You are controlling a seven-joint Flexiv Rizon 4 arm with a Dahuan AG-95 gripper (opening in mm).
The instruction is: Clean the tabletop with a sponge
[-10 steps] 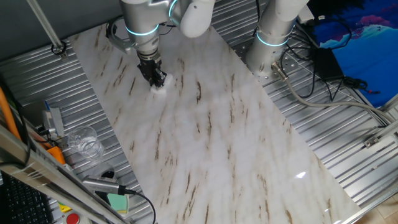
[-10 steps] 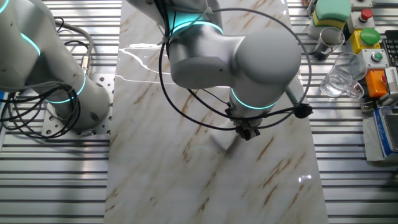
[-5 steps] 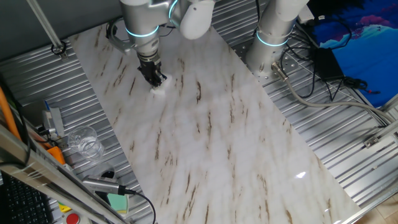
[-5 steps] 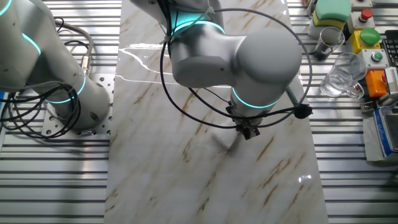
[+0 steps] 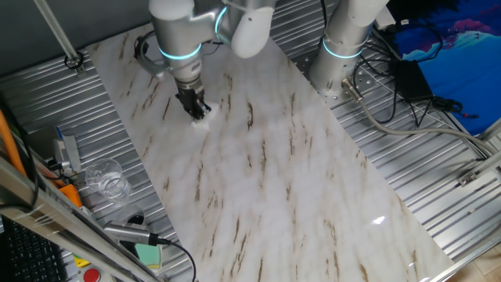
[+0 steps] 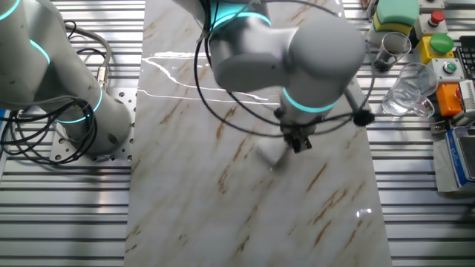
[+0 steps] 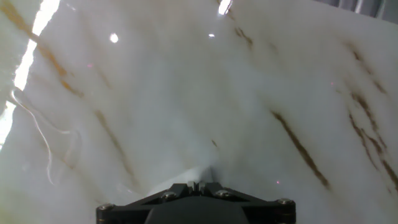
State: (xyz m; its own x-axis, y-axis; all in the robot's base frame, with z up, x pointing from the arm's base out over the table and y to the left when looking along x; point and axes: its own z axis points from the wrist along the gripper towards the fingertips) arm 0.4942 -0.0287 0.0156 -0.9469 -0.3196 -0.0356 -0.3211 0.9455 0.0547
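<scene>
Claw (image 5: 196, 110) now slightly farther along tabletop (image 5: 274, 172) than a second ago, sponge (image 5: 201, 118) carried with it. Left of slab on ribbed metal: clear glass cup (image 5: 106, 178), green block (image 5: 147, 254) near front edge. Claw points down, closed on small white sponge, pressing it against marble near slab's far-left end. Right of slab: grey robot base (image 5: 344, 47), black cables (image 5: 391, 94). Hand view: blurred marble with brown streaks; sponge not discernible.
</scene>
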